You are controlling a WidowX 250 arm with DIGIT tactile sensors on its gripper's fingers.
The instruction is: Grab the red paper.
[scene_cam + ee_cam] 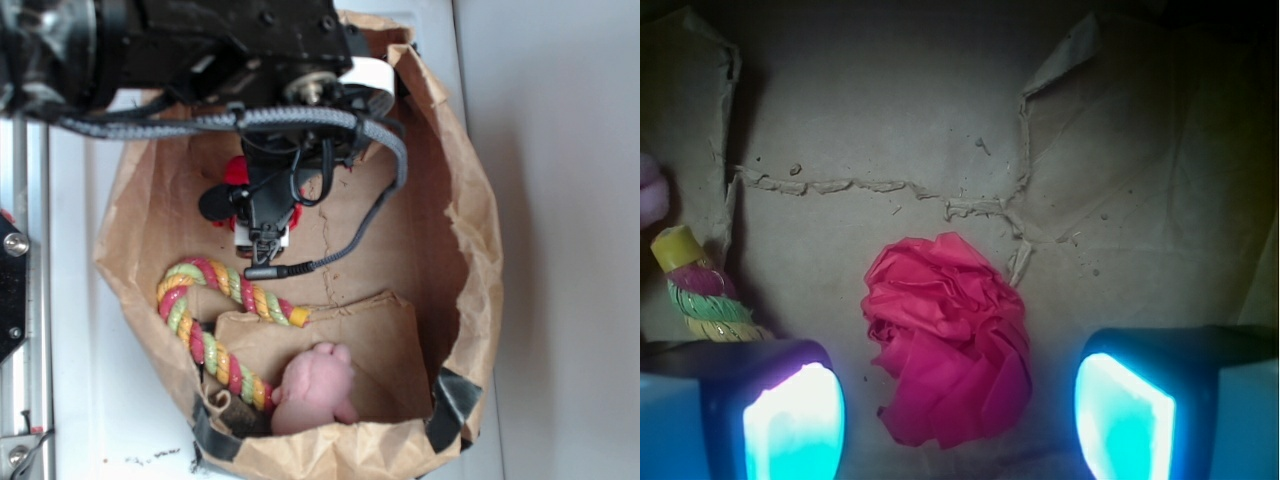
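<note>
Red paper [945, 340] lies on brown paper bag [890, 130] floor, between spread jaws of gripper [960, 415], pads [795, 425] not touching it.

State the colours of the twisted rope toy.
Red, yellow and green strands on the rope toy, clearest in the exterior view.

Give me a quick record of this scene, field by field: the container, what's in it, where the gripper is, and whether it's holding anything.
container: brown paper bag, open at the top, with everything inside it
target: red paper, crumpled into a ball on the bag floor
gripper: gripper open, one finger on each side of the red paper, not touching it
held: nothing
other items: rope toy, red, yellow and green; pink plush lump at the bag's near end
exterior view: arm hides most of the red paper
</note>
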